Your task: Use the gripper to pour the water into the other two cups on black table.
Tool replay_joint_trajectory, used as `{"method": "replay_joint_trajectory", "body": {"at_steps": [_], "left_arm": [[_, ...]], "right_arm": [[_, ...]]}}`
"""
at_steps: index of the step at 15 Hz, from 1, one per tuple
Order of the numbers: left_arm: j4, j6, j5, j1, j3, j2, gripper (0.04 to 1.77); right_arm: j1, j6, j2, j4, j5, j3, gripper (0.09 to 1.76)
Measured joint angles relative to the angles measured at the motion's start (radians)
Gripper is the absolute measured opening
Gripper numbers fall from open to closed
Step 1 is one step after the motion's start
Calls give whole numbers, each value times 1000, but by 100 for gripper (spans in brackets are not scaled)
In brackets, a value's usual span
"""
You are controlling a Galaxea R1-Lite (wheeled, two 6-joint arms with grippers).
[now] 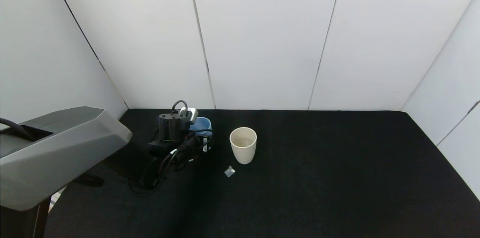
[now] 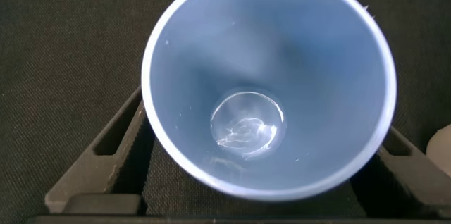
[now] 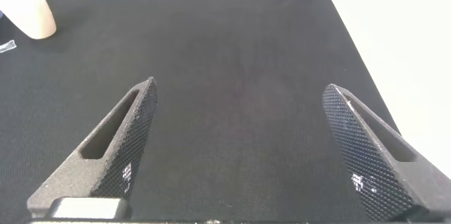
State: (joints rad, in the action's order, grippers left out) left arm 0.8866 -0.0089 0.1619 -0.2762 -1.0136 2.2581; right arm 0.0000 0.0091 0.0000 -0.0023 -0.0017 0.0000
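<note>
The black table (image 1: 318, 178) fills the lower half of the head view, with white wall panels (image 1: 262, 35) behind and to both sides. A grey arm housing (image 1: 56, 148) sits at the left edge of that view. Right of it, left of centre, the left tool (image 1: 197, 133) stands over a light blue cup (image 1: 202, 122), its black wrist and looping cables (image 1: 165, 166) hiding most of the cup. In the left wrist view the blue cup (image 2: 268, 83) stands upright between the two fingers (image 2: 106, 160), which sit apart from its walls on either side, so the tool is released around it. A small film of water (image 2: 246, 122) lies in the cup's bottom. The cream cup (image 1: 243, 145) stands upright just right of the tool, near the centre. The teal cup cannot be seen. A small clear plastic scrap (image 1: 229, 171) lies just below the cream cup. In the right wrist view the right tool (image 3: 243, 146) hangs over bare table with its fingers spread wide, holding nothing, the cream cup (image 3: 32, 13) far off at upper left.
</note>
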Motion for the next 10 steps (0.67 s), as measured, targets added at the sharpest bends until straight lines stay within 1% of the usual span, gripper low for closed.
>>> {"method": "replay_joint_trajectory", "body": {"at_steps": [6,10], "left_arm": [[-6,0,0,1,23,-50,166],[-8,0,0,5,64,-153,168]], "right_arm": [[0,0,0,0,0,0,171],[0,0,0,0,0,0,171]]}}
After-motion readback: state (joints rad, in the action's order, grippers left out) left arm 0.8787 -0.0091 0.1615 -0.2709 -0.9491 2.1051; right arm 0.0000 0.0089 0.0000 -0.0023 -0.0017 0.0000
